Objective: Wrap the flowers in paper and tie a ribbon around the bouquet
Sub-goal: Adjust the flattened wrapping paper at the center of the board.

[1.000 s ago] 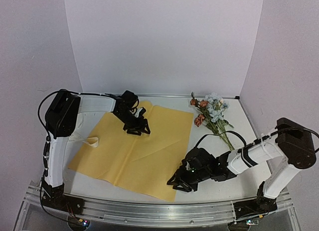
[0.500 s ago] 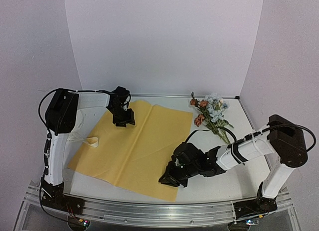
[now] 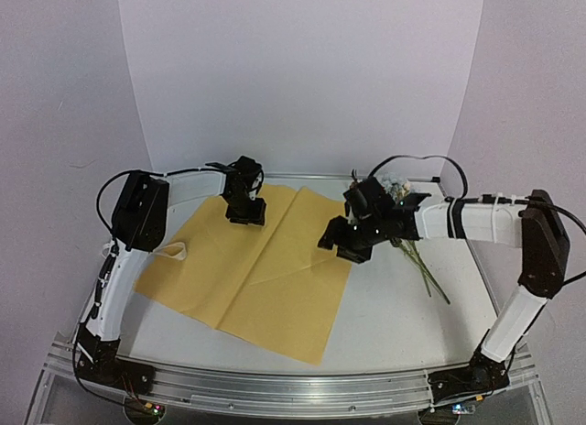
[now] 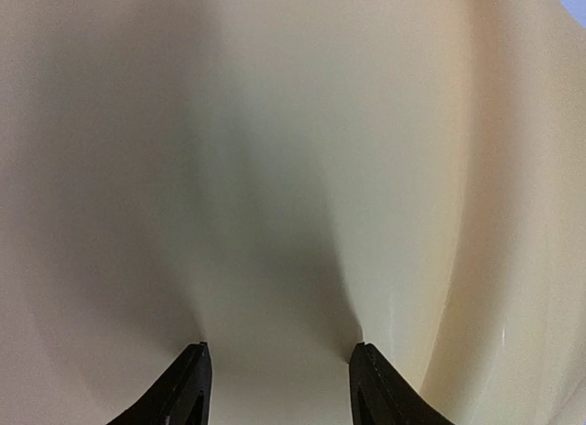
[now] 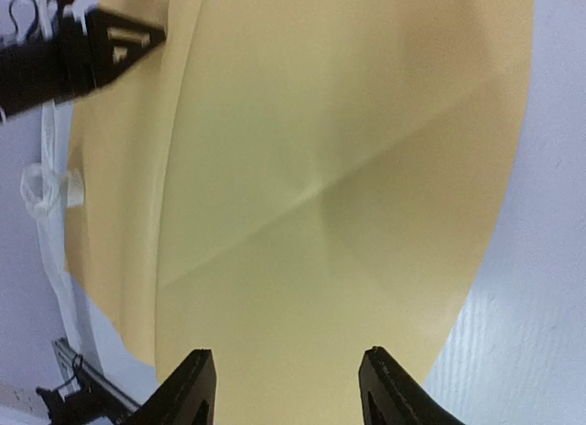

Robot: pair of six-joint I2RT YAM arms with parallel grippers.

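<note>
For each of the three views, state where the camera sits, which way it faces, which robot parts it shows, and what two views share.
Top external: above and behind the bases, looking down on both arms, the large yellow-tan paper sheet and the small orange, blue and cream flower bunch.
Left wrist: on the left gripper, facing the paper closely; its two black fingertips show, apart.
Right wrist: on the right gripper, facing across the paper; its fingertips show, apart.
Shared: top and right wrist both show the left gripper and the narrow cream-white ribbon.

Left arm (image 3: 194,183) stretches to the far side, left gripper (image 3: 245,211) pointing down, jaws apart. Right arm (image 3: 469,220) reaches in toward the middle, right gripper (image 3: 341,245) raised well above the paper, fingers spread, gripping nothing.
</note>
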